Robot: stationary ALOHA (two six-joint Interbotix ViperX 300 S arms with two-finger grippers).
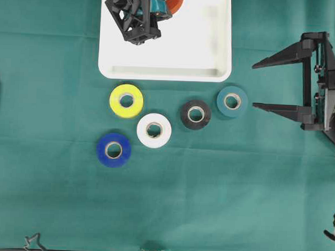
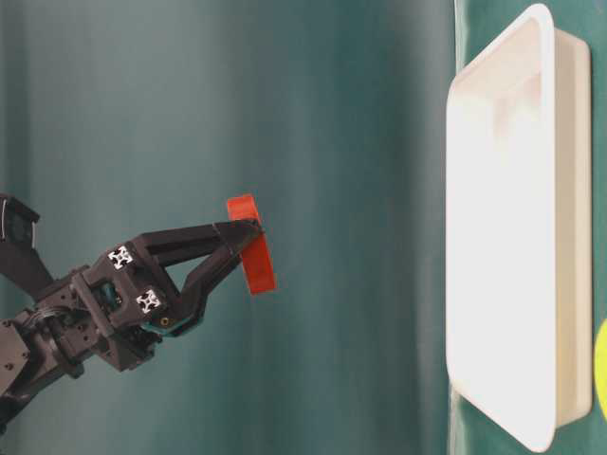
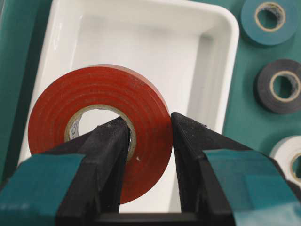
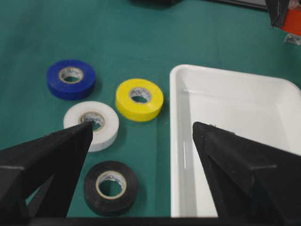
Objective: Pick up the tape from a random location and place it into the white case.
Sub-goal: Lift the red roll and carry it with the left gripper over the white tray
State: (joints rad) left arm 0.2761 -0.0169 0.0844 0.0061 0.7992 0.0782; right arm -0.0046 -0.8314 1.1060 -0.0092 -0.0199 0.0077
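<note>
- The left tool [image 3: 149,136] is clamped on the red tape [image 3: 96,120]: one finger [image 3: 106,155] sits through the core, the other presses the outer face, so the grip is on one wall of the roll.
- The tape hangs above the case [image 1: 211,63], about midway across it in the overhead view; the table-level view shows a clear gap between roll and case floor.
- The step in hand reads as the placing, with the lift done and the release not yet made.
- To do it well, the tool should come down until the roll is close to the case floor before it lets go, since a drop from this height could bounce or roll the tape over the low rim.
- Letting go toward the middle of the case, away from the rim, leaves the most margin.
- The inner finger must clear the core on opening, so a straight lift afterwards is wise.
- The roll hangs nearly flat, its flat faces toward the wrist camera and away from it, its hole axis running roughly along the tool's reach.
- A ring has no long axis; its round plane is nearly level and slightly tilted.
- The right tool [image 1: 279,82] stands wide open and empty at the counter's right side, near the teal tape [image 1: 232,101].
</note>
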